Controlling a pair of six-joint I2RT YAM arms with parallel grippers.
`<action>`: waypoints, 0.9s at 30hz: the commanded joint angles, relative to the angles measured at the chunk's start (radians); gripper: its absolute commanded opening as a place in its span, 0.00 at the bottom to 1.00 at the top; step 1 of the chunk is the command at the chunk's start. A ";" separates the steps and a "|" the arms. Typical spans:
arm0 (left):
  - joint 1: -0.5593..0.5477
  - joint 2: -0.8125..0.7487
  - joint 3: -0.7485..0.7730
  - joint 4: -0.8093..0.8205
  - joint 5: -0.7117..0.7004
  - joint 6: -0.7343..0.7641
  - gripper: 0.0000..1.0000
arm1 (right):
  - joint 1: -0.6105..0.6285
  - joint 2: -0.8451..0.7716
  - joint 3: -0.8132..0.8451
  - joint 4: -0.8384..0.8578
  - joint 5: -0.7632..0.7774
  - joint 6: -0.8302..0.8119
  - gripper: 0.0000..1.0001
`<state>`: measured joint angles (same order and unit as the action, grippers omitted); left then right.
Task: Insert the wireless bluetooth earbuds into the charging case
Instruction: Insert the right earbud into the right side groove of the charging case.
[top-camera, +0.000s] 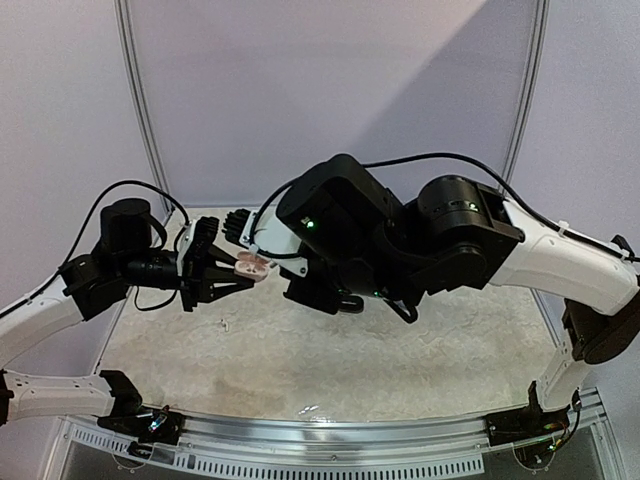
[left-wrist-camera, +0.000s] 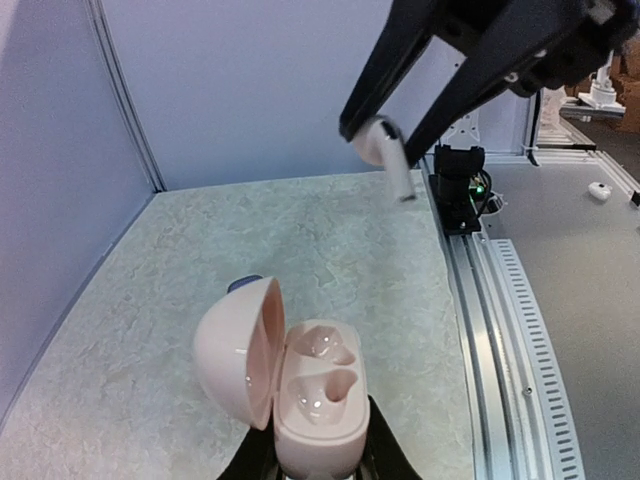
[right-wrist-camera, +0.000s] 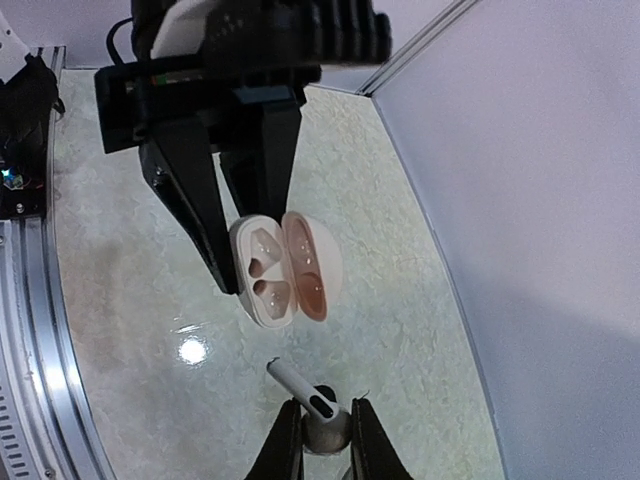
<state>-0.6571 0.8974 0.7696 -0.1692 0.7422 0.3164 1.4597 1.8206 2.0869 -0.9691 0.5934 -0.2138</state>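
The left arm's fingers (right-wrist-camera: 195, 200) clamp the pale-pink plastic charging case (left-wrist-camera: 315, 395), lid open and empty wells facing the right arm's fingers (left-wrist-camera: 390, 60), which pinch a white stemmed earbud (left-wrist-camera: 385, 150) near the case but apart from it, stem pointing roughly toward it.

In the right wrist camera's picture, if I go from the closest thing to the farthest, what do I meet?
earbud, pinched in the right gripper → open pink charging case → left gripper, which holds the case
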 joint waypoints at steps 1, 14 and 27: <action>-0.033 0.014 0.043 -0.077 -0.025 -0.013 0.00 | 0.023 0.004 -0.006 0.062 0.058 -0.168 0.00; -0.065 0.008 0.037 -0.053 -0.007 -0.010 0.00 | 0.025 0.091 0.031 0.096 0.077 -0.327 0.00; -0.065 0.012 0.031 -0.025 0.005 -0.026 0.00 | 0.025 0.116 0.025 0.086 0.065 -0.344 0.00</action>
<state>-0.7071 0.9100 0.8070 -0.2287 0.7338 0.3027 1.4799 1.9057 2.0895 -0.8883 0.6628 -0.5423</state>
